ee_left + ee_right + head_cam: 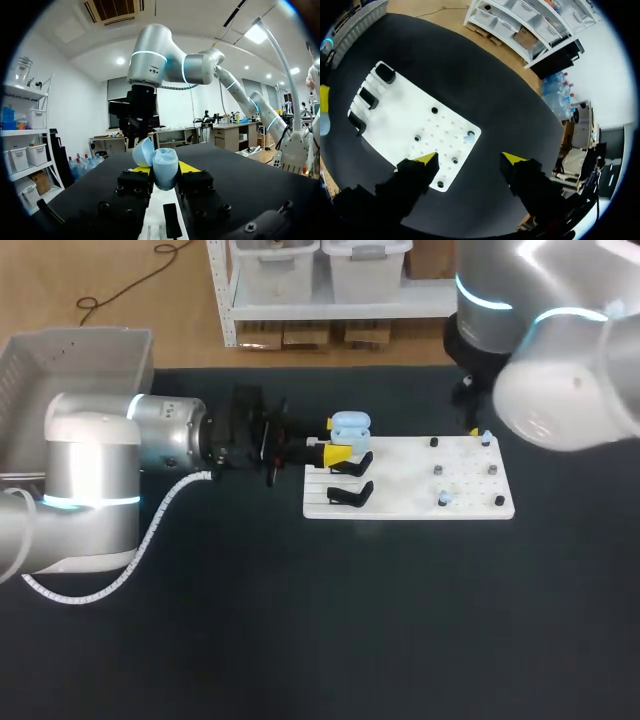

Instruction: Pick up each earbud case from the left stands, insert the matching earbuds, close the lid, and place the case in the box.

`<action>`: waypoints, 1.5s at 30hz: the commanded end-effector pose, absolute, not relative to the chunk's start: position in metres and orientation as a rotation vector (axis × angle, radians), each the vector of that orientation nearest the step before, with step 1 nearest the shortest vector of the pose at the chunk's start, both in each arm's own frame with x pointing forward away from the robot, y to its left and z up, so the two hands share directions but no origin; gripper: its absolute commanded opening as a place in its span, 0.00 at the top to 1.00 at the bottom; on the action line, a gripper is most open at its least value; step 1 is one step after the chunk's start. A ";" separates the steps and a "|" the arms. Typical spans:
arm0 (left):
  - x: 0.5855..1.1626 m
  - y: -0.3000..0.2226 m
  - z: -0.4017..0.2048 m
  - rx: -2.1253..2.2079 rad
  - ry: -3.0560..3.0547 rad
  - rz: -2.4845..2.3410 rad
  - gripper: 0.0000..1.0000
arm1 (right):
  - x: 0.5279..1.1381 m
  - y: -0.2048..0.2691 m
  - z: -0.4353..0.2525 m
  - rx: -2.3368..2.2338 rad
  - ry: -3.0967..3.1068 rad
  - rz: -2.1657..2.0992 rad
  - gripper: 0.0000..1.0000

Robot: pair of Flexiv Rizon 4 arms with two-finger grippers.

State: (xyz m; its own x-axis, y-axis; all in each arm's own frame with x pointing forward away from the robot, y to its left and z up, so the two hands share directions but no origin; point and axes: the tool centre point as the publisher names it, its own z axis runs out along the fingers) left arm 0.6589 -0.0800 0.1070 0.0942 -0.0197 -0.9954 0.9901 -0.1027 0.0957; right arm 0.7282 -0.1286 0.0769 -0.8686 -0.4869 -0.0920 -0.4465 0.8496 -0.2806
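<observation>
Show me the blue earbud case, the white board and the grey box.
blue earbud case [165,169], left wrist view, its rounded body.
white board [400,476], head view, its bare middle.
grey box [70,365], head view, its far wall.

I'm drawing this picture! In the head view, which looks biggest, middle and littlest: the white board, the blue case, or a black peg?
1. white board
2. blue case
3. black peg, just a tiny dot

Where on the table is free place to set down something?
Free: the table in front of the board. Crowded: its left end, where the left gripper holds the case by the stands; right gripper hovers over pegs.
</observation>
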 end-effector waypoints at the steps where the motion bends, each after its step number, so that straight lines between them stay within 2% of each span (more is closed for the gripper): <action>1: 0.660 -0.080 0.105 1.315 1.073 -1.223 1.00 | 0.736 -0.120 0.070 -0.630 2.972 -0.437 0.50; 3: 0.660 -0.080 0.105 1.315 1.073 -1.223 1.00 | 0.736 -0.120 0.069 -0.555 2.998 -0.429 0.53; 7: 0.660 -0.080 0.105 1.315 1.073 -1.223 1.00 | 0.735 -0.119 0.064 -0.457 3.034 -0.433 0.50; 8: 0.660 -0.080 0.105 1.315 1.073 -1.223 1.00 | 0.734 -0.119 0.064 -0.431 3.038 -0.435 0.44; 11: 0.660 -0.080 0.105 1.315 1.073 -1.223 1.00 | 0.733 -0.119 0.062 -0.355 3.048 -0.426 0.44; 16: 0.660 -0.080 0.105 1.315 1.073 -1.223 1.00 | 0.730 -0.121 0.058 -0.217 3.079 -0.339 0.31; 19: 0.660 -0.080 0.105 1.315 1.073 -1.223 1.00 | 0.730 -0.124 0.055 -0.160 3.083 -0.326 0.31; 23: 0.660 -0.080 0.105 1.315 1.073 -1.223 1.00 | 0.729 -0.127 0.050 -0.112 3.075 -0.315 0.37; 27: 0.660 -0.080 0.105 1.315 1.073 -1.223 1.00 | 0.728 -0.123 0.044 -0.123 3.059 -0.353 0.51; 30: 0.660 -0.080 0.105 1.315 1.073 -1.223 1.00 | 0.731 -0.124 0.042 -0.140 3.047 -0.386 0.55; 45: 0.660 -0.080 0.105 1.315 1.073 -1.223 1.00 | 0.741 -0.123 0.030 -0.213 3.039 -0.474 0.56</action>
State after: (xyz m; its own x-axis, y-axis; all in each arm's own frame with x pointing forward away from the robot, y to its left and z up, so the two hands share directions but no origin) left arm 0.6590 -0.0800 0.1070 0.0941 -0.0197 -0.9954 0.9901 -0.1029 0.0957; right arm 0.7371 -0.1249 0.0326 -0.9883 -0.1472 -0.0408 -0.1282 0.9445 -0.3026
